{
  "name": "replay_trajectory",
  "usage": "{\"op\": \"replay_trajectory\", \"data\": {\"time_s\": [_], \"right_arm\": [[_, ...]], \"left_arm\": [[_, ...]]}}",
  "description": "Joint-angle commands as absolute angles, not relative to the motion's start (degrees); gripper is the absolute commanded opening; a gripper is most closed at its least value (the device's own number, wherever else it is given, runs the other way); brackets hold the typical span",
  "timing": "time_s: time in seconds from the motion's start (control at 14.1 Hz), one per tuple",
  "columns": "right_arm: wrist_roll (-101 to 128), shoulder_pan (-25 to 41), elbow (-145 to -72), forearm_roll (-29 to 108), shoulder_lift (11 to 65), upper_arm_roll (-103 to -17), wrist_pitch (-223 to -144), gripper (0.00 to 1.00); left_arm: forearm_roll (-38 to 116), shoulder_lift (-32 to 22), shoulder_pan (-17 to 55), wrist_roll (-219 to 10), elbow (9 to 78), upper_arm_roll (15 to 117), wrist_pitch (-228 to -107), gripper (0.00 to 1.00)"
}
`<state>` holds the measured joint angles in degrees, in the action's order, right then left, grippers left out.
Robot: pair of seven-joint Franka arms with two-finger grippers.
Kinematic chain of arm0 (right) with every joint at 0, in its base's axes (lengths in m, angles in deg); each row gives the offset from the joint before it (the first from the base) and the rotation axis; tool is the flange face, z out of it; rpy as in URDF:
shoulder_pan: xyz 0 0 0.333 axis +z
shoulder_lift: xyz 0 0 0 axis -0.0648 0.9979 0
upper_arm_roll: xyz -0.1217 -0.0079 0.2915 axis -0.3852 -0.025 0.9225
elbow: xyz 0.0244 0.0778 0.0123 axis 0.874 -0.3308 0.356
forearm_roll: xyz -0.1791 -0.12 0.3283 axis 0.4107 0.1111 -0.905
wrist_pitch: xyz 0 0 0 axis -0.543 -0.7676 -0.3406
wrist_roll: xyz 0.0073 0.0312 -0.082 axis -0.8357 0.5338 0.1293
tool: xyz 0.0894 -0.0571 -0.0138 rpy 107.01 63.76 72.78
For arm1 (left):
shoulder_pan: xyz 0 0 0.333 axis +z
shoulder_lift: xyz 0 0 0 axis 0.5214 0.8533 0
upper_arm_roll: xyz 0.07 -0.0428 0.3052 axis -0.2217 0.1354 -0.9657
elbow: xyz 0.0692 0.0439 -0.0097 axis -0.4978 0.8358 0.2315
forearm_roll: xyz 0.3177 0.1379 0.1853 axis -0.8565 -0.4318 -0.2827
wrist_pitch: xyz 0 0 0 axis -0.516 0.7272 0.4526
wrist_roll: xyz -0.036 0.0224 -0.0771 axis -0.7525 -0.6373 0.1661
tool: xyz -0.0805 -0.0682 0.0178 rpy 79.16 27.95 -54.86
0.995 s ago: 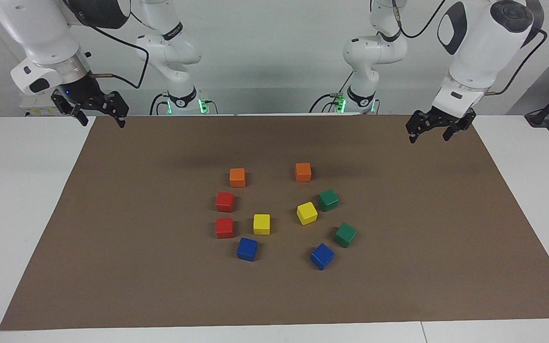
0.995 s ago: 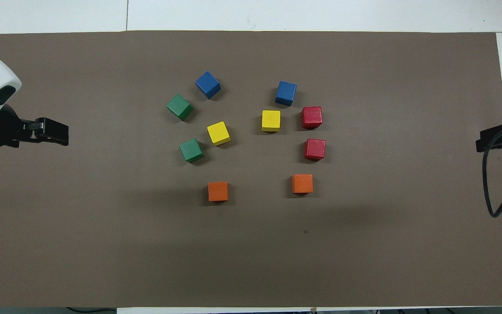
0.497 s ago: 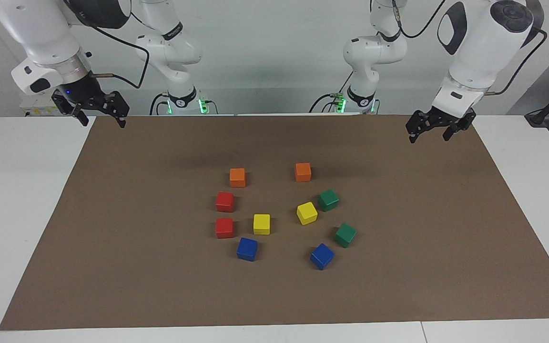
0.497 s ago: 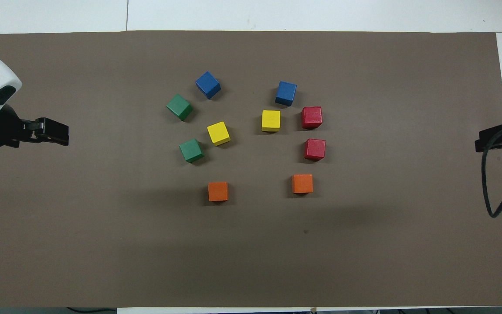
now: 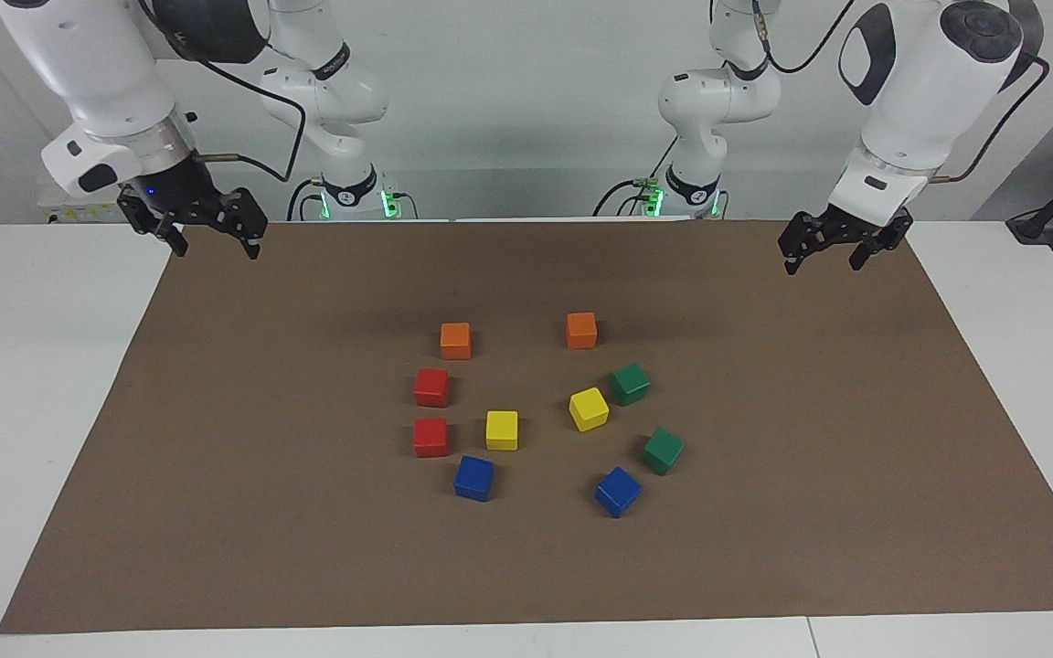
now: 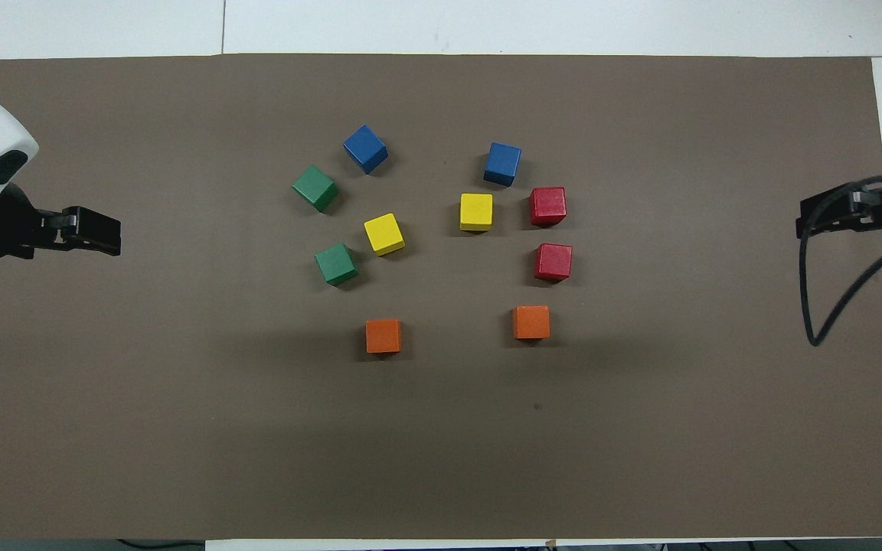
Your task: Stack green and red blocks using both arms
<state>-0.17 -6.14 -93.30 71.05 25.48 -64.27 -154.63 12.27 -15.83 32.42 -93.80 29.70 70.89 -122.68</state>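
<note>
Fingers spread, empty, on left gripper (image 5: 826, 252) and right gripper (image 5: 209, 237), raised over mat (image 5: 307, 548) corners. Green blocks (image 5: 630, 383) at 3 o'clock, red blocks (image 5: 431, 387) at 9: each pair likely meant for its nearer arm.

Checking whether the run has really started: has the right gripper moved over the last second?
Yes. The right gripper has shifted inward from the edge of the brown mat toward the cubes; in the overhead view it reaches further over the mat.
</note>
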Motion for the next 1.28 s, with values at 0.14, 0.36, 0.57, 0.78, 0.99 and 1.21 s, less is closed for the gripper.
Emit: {"op": "replay_trajectory", "data": {"time_s": [0.14, 0.36, 0.57, 0.78, 0.99, 1.21], "right_arm": [[-5.7, -6.0, -90.6, 69.0, 32.9, -59.9, -161.5, 1.00], [-7.5, -3.0, -91.1, 69.4, 36.3, -58.7, -165.0, 1.00], [-10.6, -1.0, -93.4, 69.6, 38.3, -58.7, -167.9, 1.00], [-14.1, 1.3, -97.8, 69.5, 38.3, -58.6, -171.7, 1.00], [-17.8, 3.4, -98.4, 69.4, 39.1, -58.6, -172.3, 1.00], [-22.9, 6.5, -102.3, 69.3, 38.6, -58.6, -175.7, 1.00]], "left_arm": [[12.0, -15.4, 32.7, -94.6, 28.9, 71.4, -122.0, 1.00], [12.0, -15.4, 32.7, -94.6, 28.9, 71.4, -122.0, 1.00], [12.0, -15.4, 32.7, -94.6, 28.9, 71.4, -122.0, 1.00], [12.0, -15.4, 32.7, -94.6, 28.9, 71.4, -122.0, 1.00], [12.0, -15.3, 32.7, -94.6, 28.9, 71.4, -122.0, 1.00], [12.0, -15.4, 32.7, -94.5, 28.9, 71.4, -122.1, 1.00]]}}
